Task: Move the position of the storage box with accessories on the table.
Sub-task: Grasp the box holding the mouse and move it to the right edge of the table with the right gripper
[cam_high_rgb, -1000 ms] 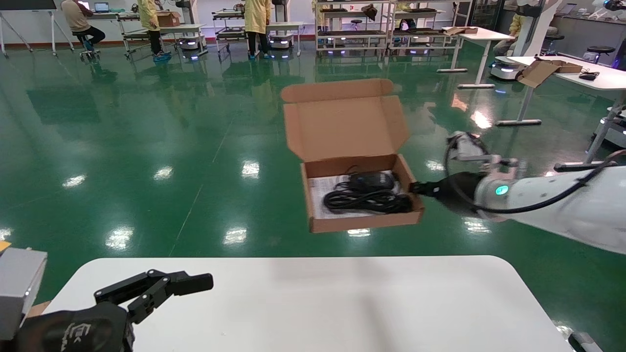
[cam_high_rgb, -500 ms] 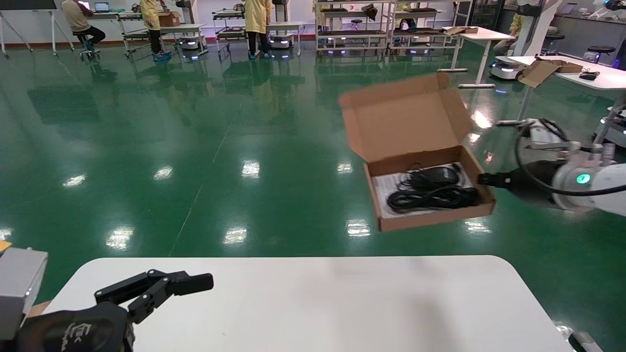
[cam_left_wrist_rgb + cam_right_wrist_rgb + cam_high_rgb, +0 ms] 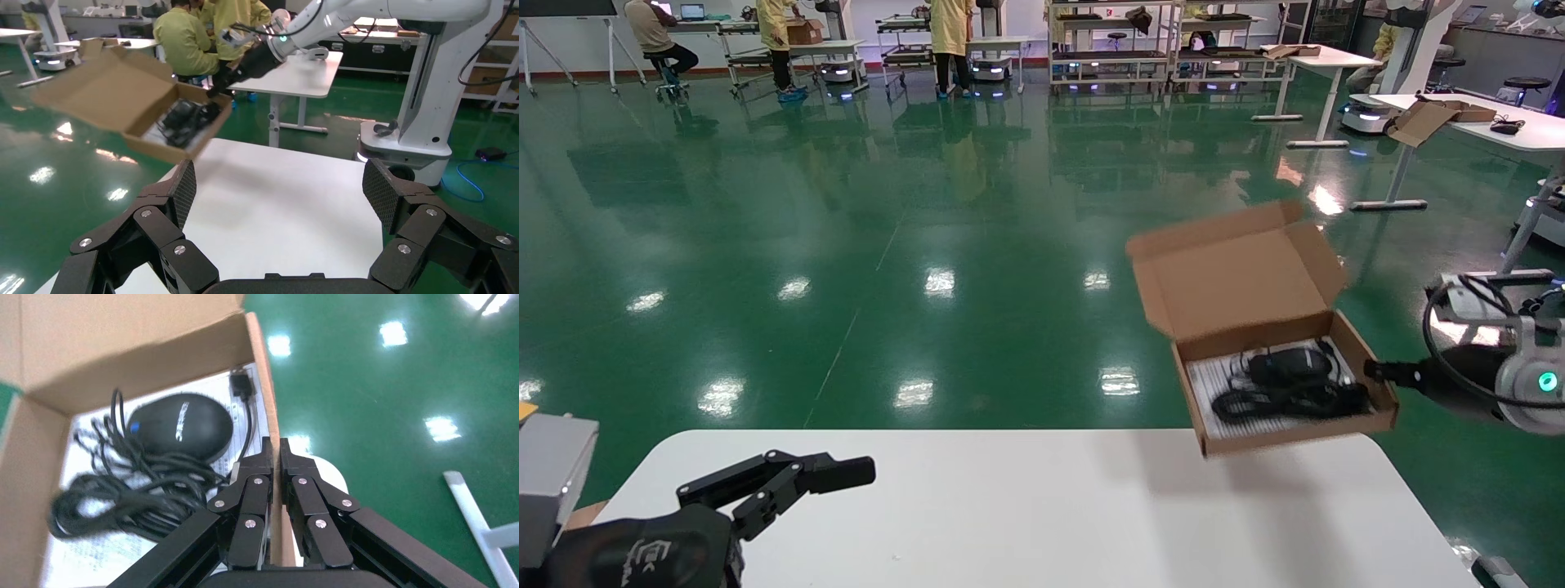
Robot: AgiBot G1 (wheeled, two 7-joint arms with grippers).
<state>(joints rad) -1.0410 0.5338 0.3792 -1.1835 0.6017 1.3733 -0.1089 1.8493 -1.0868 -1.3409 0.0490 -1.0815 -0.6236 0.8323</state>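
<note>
I have the right gripper (image 3: 273, 454) pinched shut on the side wall of the storage box (image 3: 1283, 384), one finger inside, one outside, and the box hangs in the air off its tips, over the far right corner of the table (image 3: 1026, 514). The lid stands open beyond the grip; the mouse (image 3: 179, 427) and its coiled cable (image 3: 122, 499) lie on the paper sheet (image 3: 101, 554) just inside the clamped wall. I judge the set-down comes next: I should lower slowly, keep the tray level so nothing slides, and only release once the base rests fully on the tabletop. The left gripper (image 3: 278, 199) waits wide open, empty, well away at the near left.
</note>
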